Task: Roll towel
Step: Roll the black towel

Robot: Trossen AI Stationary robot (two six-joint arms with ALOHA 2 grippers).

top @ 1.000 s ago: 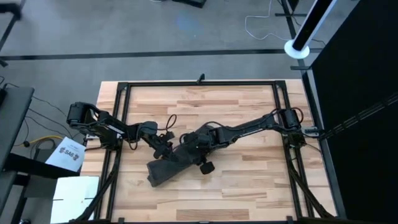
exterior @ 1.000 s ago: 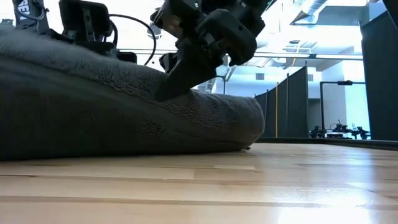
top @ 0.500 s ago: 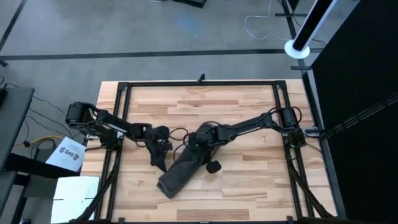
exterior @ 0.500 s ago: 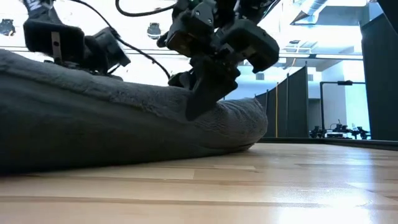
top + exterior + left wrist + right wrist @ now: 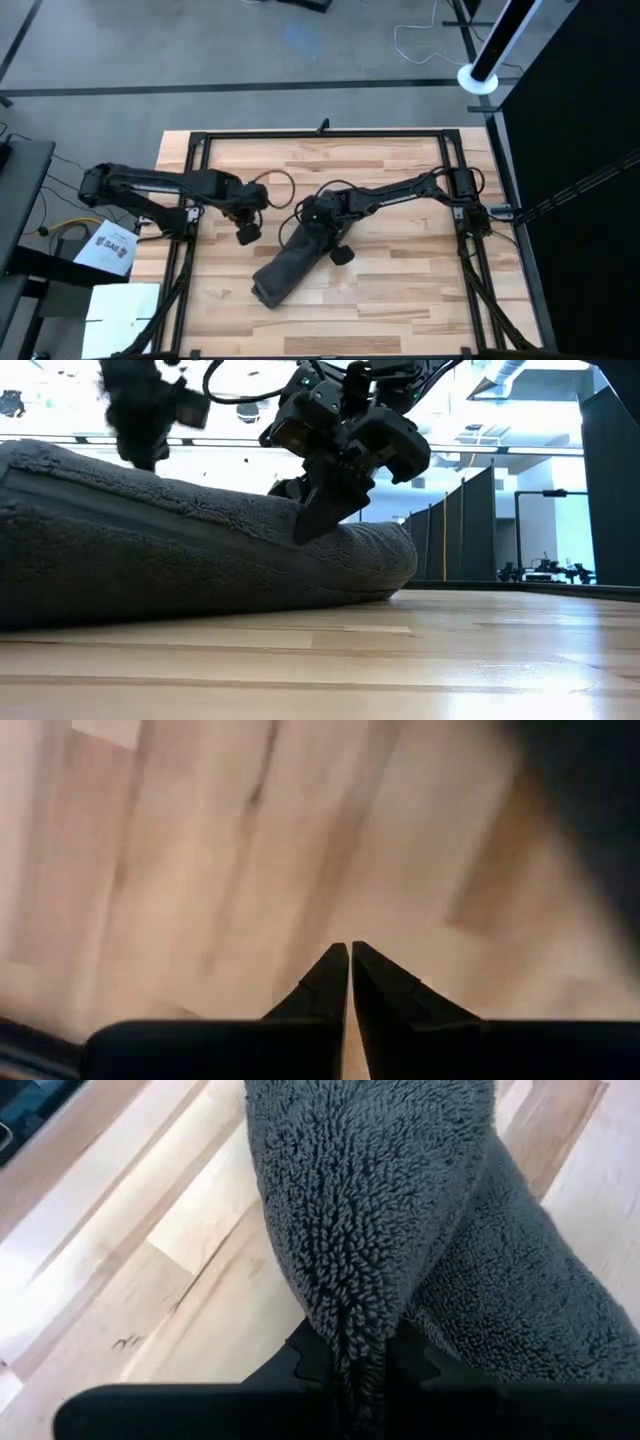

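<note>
The towel (image 5: 400, 1210) is thick looped terry cloth — matt, fuzzy, rough-looking (charcoal grey). The table (image 5: 390, 290) is pale wood planks, smooth, faintly satin — framed by black metal rails (image 5: 320, 133).

The towel (image 5: 290, 270) lies slantwise at the middle of the counter (image 5: 400, 300), with the right gripper (image 5: 312, 232) on its far end and the left gripper (image 5: 246, 234) just beside it, apart, over bare counter.
</note>
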